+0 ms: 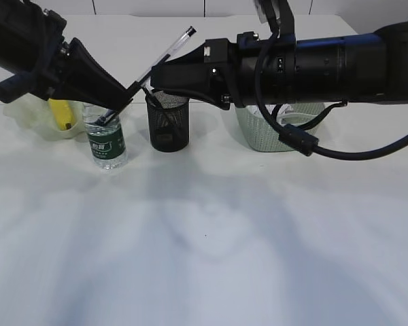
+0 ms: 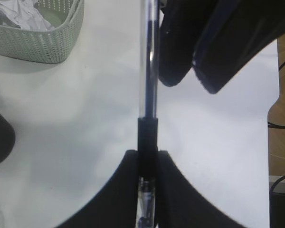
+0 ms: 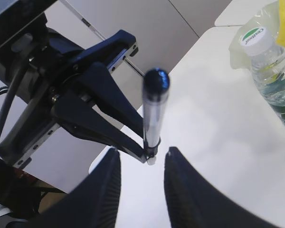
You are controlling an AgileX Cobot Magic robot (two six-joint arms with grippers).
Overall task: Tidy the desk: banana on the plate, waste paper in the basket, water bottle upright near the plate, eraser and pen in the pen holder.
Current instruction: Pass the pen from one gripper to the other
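Left jaws (image 2: 147, 166): I have them clamped on the pen (image 2: 147, 71), low on its dark grip part; the clear barrel sticks out long and slanted above the table (image 1: 204, 258).
Right jaws (image 3: 140, 178): they stand apart, one on each side of the pen's upper part, and hold nothing.
Handover risk: I think if my right jaws close off-centre, the pen will twist or slip out of the left grip, because the barrel is smooth and thin.
Drop risk: if the left jaws release too early, the pen can fall beside the pen holder (image 1: 168, 122), not in it.
Bottle (image 1: 107, 141): it stands upright just under the left arm, next to the plate (image 1: 27, 117) with the banana (image 1: 60, 113); a low move could knock it over.
Basket (image 1: 275, 132): behind the right arm, with the paper (image 2: 21, 13) inside.
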